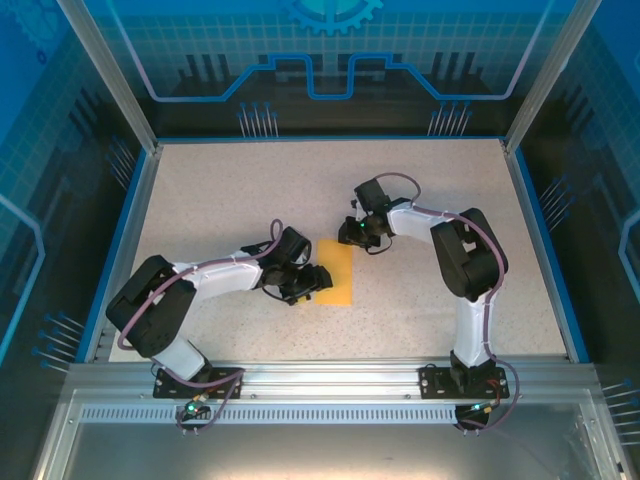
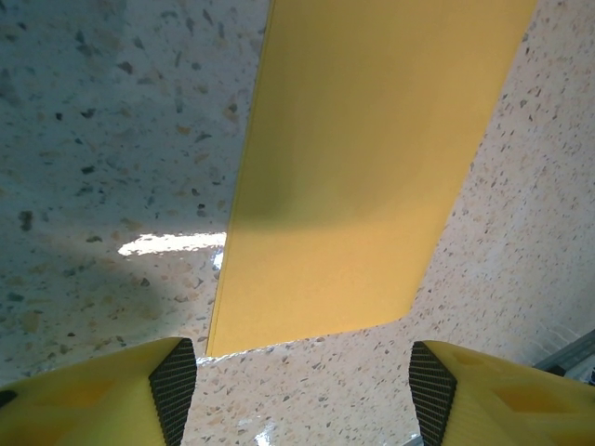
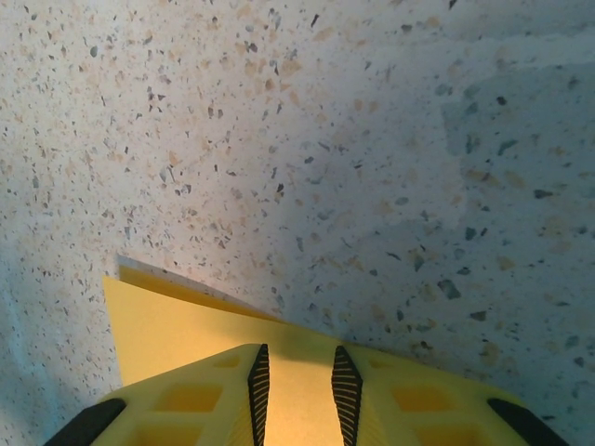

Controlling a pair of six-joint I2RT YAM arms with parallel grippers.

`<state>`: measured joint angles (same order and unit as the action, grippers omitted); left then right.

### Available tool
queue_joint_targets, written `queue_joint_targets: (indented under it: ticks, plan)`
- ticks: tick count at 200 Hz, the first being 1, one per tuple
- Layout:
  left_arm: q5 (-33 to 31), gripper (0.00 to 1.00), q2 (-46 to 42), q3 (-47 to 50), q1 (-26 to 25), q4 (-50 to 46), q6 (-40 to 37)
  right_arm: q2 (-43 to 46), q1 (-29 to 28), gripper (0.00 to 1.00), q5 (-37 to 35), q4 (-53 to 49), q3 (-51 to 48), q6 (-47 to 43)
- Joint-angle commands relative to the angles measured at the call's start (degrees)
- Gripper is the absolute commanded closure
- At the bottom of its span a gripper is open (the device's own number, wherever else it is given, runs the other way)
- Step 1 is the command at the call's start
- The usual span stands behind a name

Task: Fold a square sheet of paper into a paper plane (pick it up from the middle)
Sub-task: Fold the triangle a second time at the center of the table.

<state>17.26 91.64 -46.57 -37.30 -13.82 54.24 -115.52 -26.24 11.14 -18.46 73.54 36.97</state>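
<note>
Plainly, the sheet of paper (image 1: 337, 274) is light, thin and limp. It should slide easily on the speckled tabletop (image 1: 220, 200) and bend or crease under any uneven pinch. It lies flat near the middle of the tabletop, between the two arms, as a narrow orange-yellow rectangle and not yet a pointed dart. The right wrist view shows a second layer at its far edge, so it looks doubled over.

A hold at a long edge near mid-length seems safest, since a corner grip would let the rest droop and twist. Its long axis runs from the near side of the tabletop towards the far side. Both ends are square, so it points neither way.

The left gripper (image 2: 302, 383) stands wide apart and holds nothing, with the near short end of the sheet just ahead of its fingertips. The right gripper (image 3: 302, 395) hangs over the far right corner, its jaws only narrowly apart with paper visible in the gap. I cannot tell whether it touches the sheet.
</note>
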Motion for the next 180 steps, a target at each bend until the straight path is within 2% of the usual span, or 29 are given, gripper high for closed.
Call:
queue_joint_targets:
  ticks: [1, 180]
  plan:
    - [2.4, 0.34, 1.6, -0.8, -0.6, -1.2, 1.3, -3.3, -0.1, 0.71, -3.3, -3.8, -1.1, 1.3]
    - [2.7, 0.36, 6.9, -7.6, -3.0, -4.0, -0.9, -4.1, 0.0, 0.72, -1.6, -2.3, -2.5, 2.1]
